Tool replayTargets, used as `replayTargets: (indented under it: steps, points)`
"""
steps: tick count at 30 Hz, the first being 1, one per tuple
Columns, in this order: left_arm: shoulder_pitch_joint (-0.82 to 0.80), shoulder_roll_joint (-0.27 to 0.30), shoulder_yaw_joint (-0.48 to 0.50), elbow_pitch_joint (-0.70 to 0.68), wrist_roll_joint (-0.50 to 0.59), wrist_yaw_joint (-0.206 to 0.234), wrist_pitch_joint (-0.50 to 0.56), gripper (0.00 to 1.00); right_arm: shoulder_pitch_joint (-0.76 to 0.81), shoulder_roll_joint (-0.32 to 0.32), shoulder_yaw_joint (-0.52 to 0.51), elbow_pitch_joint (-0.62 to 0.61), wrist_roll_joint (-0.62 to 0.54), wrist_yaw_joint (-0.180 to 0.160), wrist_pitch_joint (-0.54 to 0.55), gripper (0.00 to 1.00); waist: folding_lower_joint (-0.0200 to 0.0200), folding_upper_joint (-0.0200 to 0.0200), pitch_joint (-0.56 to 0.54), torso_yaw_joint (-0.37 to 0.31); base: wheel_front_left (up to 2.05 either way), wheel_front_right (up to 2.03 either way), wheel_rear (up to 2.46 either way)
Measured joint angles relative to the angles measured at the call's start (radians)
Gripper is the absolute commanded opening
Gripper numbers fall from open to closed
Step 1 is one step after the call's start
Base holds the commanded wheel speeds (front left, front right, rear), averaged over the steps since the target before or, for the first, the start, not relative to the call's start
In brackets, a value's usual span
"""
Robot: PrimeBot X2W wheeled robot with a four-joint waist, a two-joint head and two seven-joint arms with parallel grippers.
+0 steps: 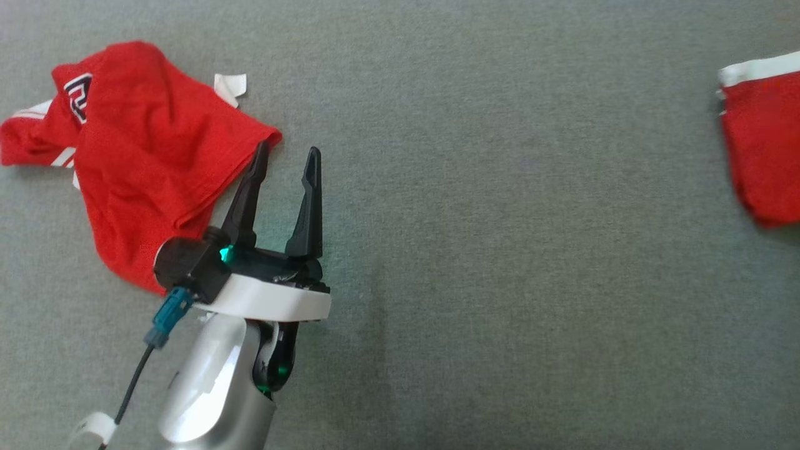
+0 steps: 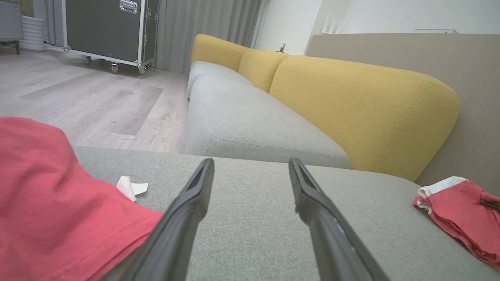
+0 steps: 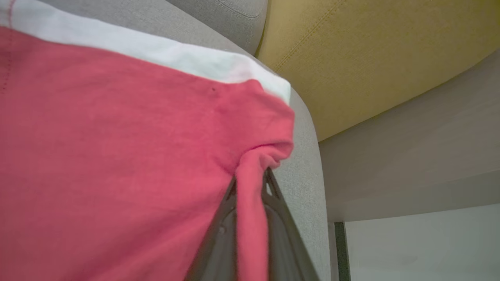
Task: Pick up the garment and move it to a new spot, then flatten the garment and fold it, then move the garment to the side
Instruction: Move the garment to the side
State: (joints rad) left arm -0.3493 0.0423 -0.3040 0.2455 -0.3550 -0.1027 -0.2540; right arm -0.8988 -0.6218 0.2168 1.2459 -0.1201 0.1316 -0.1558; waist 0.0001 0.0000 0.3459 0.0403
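The robot's left gripper [image 1: 288, 151], fingers spread and empty, hovers at the crumpled red jersey [image 1: 144, 144], ten o'clock on the grey sofa cushion [image 1: 500, 250], seemingly lined up to take its hem. The right gripper [image 3: 252, 181] pinches a fold of white-banded red cloth [image 3: 117, 156] at three o'clock, probably to carry it.

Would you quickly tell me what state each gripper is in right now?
Left gripper: open, holding nothing, by the crumpled red garment.
Right gripper: shut on a fold of the white-banded red garment.

Wide left claw [image 2: 250, 162], maybe against garment [image 2: 50, 195]
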Motion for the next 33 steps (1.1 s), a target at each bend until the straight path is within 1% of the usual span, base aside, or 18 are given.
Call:
replayTargets:
  steps: [5,9,10,11,15,20,24,27,30,33]
  points:
    - [-0.001,0.0,0.0,0.0,0.002,0.0,0.0,1.0,-0.001,-0.026,-0.037,0.006,-0.014,0.0,0.01,0.0,0.0,0.0,0.016,0.008,0.0,0.0,0.0]
    - [-0.005,0.0,0.0,0.003,0.004,-0.003,-0.003,1.0,-0.002,-0.027,-0.086,0.013,-0.021,0.0,0.025,0.0,0.0,0.0,0.016,0.005,0.0,0.0,0.0]
    - [-0.007,0.0,0.0,0.006,0.005,-0.003,-0.003,1.0,-0.002,-0.025,-0.099,0.014,-0.021,0.0,0.03,0.65,0.0,0.0,0.014,0.003,0.0,0.0,0.0]
    - [-0.01,0.0,0.0,0.008,0.005,-0.003,-0.003,1.0,-0.002,-0.023,-0.114,0.015,-0.021,0.0,0.033,1.0,0.0,0.0,0.01,0.0,0.0,0.0,0.0]
    - [-0.012,0.0,0.002,0.01,0.005,-0.003,-0.003,1.0,-0.001,-0.012,-0.143,0.013,-0.032,0.0,0.032,1.0,-0.0001,0.0,-0.009,-0.007,0.0,0.0,0.0]
    - [-0.005,0.0,0.017,0.012,0.005,-0.003,-0.003,1.0,0.001,0.049,-0.186,-0.02,-0.059,0.0,0.004,1.0,-0.0001,0.0,-0.063,-0.023,0.0,0.0,0.0]
    - [0.038,0.0,0.037,0.01,0.005,-0.003,-0.003,1.0,0.003,0.123,-0.22,-0.06,-0.059,0.0,-0.036,1.0,-0.0002,0.0,-0.123,-0.036,0.0,0.0,0.0]
    - [0.079,0.0,0.058,0.004,0.005,-0.003,-0.003,1.0,0.009,0.194,-0.245,-0.112,-0.053,0.0,-0.061,1.0,-0.0003,0.0,-0.175,-0.045,0.0,0.0,0.0]
    - [0.115,0.0,0.085,-0.013,0.004,-0.003,-0.003,1.0,0.025,0.274,-0.273,-0.194,-0.024,0.0,-0.079,1.0,-0.0004,0.0,-0.226,-0.053,0.0,0.0,0.0]
    - [0.147,0.001,0.108,-0.026,0.004,-0.002,-0.003,1.0,0.071,0.346,-0.278,-0.297,-0.001,0.0,-0.092,1.0,-0.0004,0.0,-0.271,-0.061,0.0,0.0,0.0]
